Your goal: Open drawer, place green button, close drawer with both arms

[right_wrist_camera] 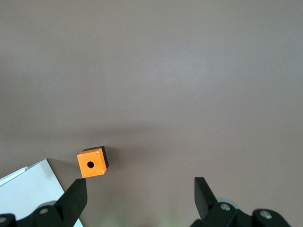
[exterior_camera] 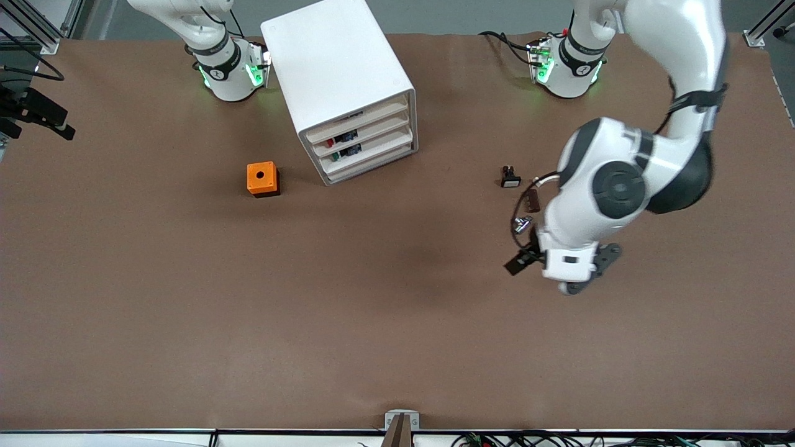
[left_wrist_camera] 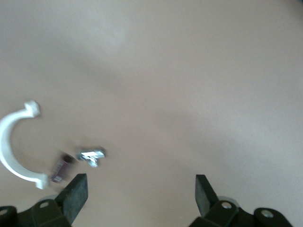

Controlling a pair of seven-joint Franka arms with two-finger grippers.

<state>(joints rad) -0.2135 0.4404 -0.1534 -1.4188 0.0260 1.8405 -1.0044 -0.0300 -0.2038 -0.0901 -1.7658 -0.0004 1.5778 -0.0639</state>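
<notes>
The white cabinet (exterior_camera: pixel 338 68) stands near the right arm's base with its four fronts all shut. The drawer (exterior_camera: pixel 372 149) is the third front down. A small black piece with a green cap (exterior_camera: pixel 336 156) shows through it, which looks like the button. My left gripper (exterior_camera: pixel 577 276) hangs over bare table toward the left arm's end. In the left wrist view it (left_wrist_camera: pixel 141 194) is open and empty. My right gripper (right_wrist_camera: pixel 139 198) is open and empty, high over the table. It is at the left edge of the front view, and its arm waits.
An orange cube with a round hole (exterior_camera: pixel 263 179) sits beside the cabinet, also in the right wrist view (right_wrist_camera: pixel 92 162). A black switch with a white cap (exterior_camera: pixel 510 177), a brown piece (exterior_camera: pixel 532 200) and a small metal part (exterior_camera: pixel 525 222) lie near the left hand. A white clip (left_wrist_camera: pixel 14 142) lies there too.
</notes>
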